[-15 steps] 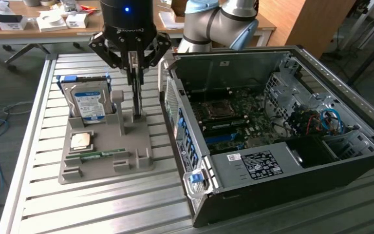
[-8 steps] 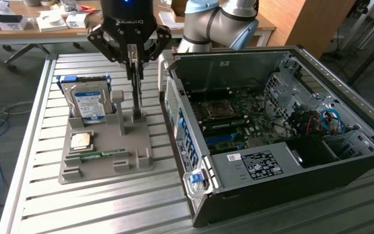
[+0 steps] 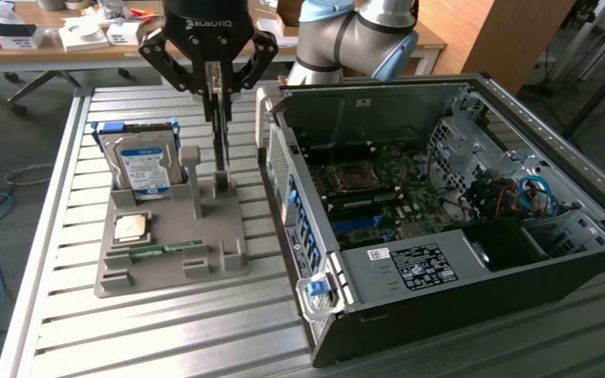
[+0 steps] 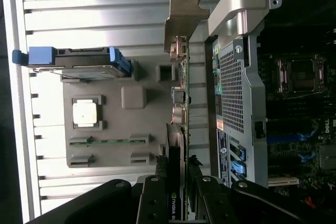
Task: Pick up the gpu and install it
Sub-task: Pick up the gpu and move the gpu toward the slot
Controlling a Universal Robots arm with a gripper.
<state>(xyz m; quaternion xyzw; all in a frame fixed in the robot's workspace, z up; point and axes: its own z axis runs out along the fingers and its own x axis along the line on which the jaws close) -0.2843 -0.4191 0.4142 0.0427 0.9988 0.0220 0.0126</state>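
Observation:
The gpu point(image 3: 218, 134) stands on edge as a thin dark card, and my gripper point(image 3: 211, 79) is shut on its upper part. Its lower end reaches the upright slot post of the grey holder point(image 3: 176, 260); I cannot tell whether it still sits in the slot. In the wrist view the gpu point(image 4: 181, 93) runs edge-on away from the gripper point(image 4: 178, 187), with its silvery bracket point(image 4: 184, 14) at the far end and one black finger point(image 4: 155, 195) on each side of it. The open computer case point(image 3: 439, 197) lies just to the exterior view's right of the card.
The grey holder also carries a hard drive point(image 3: 142, 165) with blue rails, a square processor point(image 3: 132, 227) and a narrow green memory stick point(image 3: 161, 250). Inside the case the motherboard point(image 3: 376, 193) lies exposed. All of this rests on a slatted metal table point(image 3: 176, 331). A cluttered desk point(image 3: 61, 35) stands behind.

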